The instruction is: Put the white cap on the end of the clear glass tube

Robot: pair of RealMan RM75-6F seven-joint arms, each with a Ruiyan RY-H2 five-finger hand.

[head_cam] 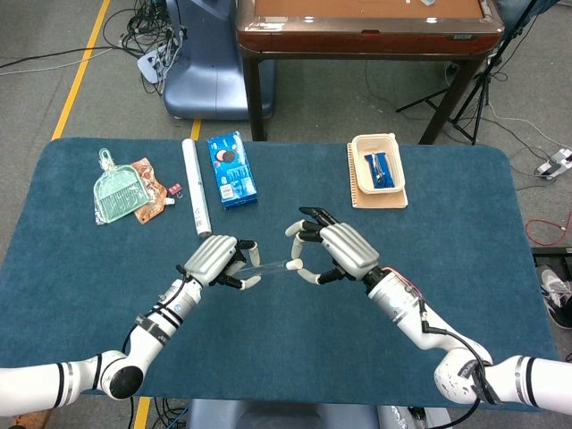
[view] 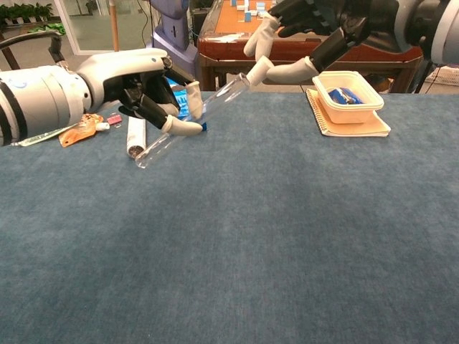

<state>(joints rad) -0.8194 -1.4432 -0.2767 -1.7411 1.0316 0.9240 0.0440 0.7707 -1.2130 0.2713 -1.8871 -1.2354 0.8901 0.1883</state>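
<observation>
Glass tube (head_cam: 265,265) lay slantwise in my left hand (head_cam: 214,258), lifted clear of the table (head_cam: 80,268) near its middle. My fingers (view: 179,127) were curled round the tube's lower part, so that its closed end stuck out down and to the left while its other end pointed up and to the right. In the chest view the tube (view: 192,120) showed clear and hollow along its whole length.

My right hand (head_cam: 332,251) hovered just beside the tube's upper end, its fingers (view: 259,36) half curled and apart. That end met the white cap in my fingers in the chest view, where the right hand (view: 301,36) reached in from the upper right. A small pale thing showed at the tube's tip in the head view: it was the white cap, held in my right hand.

On the far left of the table lay a green dustpan (head_cam: 118,192) with a brown wrapper (head_cam: 147,197) just beside it. A white tube (head_cam: 195,186) and a blue box (head_cam: 231,170) lay side by side to their right. Far right of centre stood a cream tray (head_cam: 379,152) holding a blue packet (head_cam: 379,169).
</observation>
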